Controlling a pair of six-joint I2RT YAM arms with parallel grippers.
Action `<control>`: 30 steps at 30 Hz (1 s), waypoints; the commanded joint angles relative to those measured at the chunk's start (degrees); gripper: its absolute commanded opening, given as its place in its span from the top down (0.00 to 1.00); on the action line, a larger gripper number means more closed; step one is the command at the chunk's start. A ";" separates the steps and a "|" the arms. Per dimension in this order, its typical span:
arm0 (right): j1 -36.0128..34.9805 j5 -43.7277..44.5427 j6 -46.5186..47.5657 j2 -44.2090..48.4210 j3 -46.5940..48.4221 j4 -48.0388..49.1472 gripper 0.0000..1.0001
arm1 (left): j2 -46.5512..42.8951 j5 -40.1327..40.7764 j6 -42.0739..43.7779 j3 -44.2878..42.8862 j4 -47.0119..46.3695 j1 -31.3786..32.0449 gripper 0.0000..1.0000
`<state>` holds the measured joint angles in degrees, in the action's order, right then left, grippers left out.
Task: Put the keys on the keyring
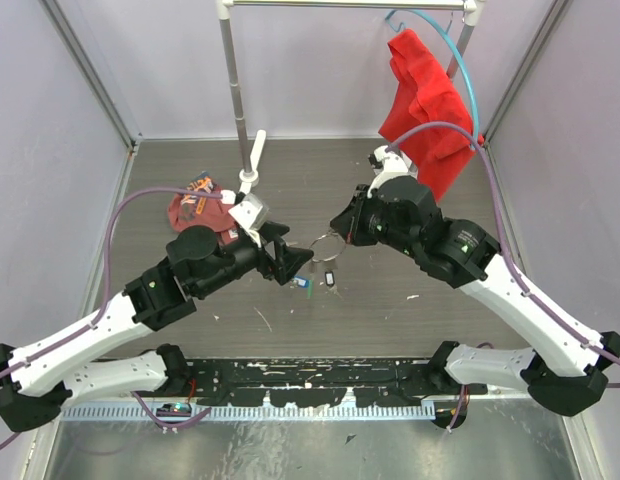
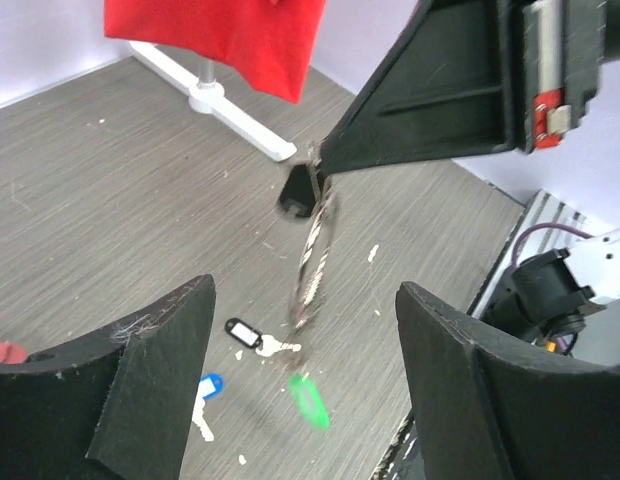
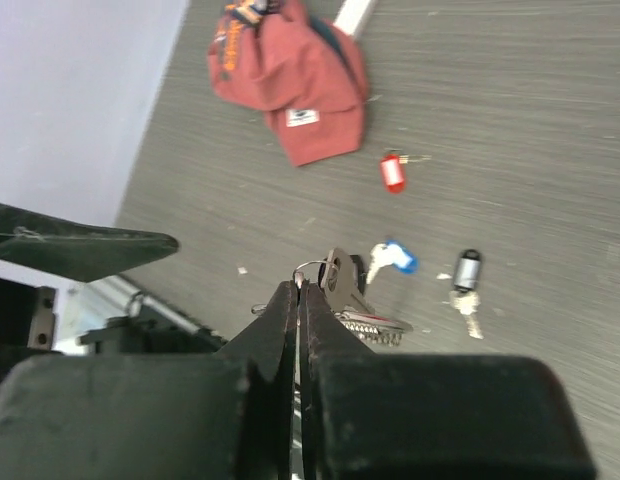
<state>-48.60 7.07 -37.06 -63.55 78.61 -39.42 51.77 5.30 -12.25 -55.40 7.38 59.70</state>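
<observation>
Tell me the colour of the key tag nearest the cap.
The tag is red; right wrist view shows it best.

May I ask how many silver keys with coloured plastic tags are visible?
4: red-tagged key, blue-tagged key and black-tagged key on the grey table; green-tagged key hanging at the thin silver wire ring. More may be hidden.

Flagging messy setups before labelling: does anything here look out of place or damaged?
Nothing looks damaged. The red-tagged key, blue-tagged key and black-tagged key lie loose on the table while the right gripper holds the keyring. Odder: a red cap lies crumpled further left, and white flecks litter the surface.
</observation>
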 commanded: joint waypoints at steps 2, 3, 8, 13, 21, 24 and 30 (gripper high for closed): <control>0.50 11.52 8.34 -2.70 6.78 -13.17 0.99 | 2.40 0.14 0.67 -3.01 4.58 -3.13 0.18; 0.59 11.97 8.68 -3.06 6.94 -15.22 0.99 | 2.91 -0.81 0.27 -3.23 4.79 -4.13 0.17; 1.20 13.37 9.00 -4.91 7.07 -25.85 0.99 | 4.79 -3.84 -0.37 -3.66 4.48 -7.52 0.14; 2.75 12.28 9.56 -7.26 4.09 -31.78 0.99 | 4.69 -3.64 0.12 -3.96 5.79 -8.56 0.13; 4.45 -1.39 15.85 -18.68 -1.56 -30.38 0.99 | 2.75 -2.44 -0.28 -3.66 9.11 -9.08 0.13; 6.00 -0.01 16.32 -20.59 -1.75 -26.85 0.99 | 1.98 -1.61 -0.31 -3.59 9.91 -9.06 0.13; 12.88 1.35 19.92 -23.82 -5.62 -15.60 0.99 | 1.98 -1.49 -0.80 -3.98 10.85 -9.07 0.13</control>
<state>-39.86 7.51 -20.67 -87.15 74.70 -64.42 54.28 3.38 -12.29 -57.04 17.41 50.87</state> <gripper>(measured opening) 0.036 0.866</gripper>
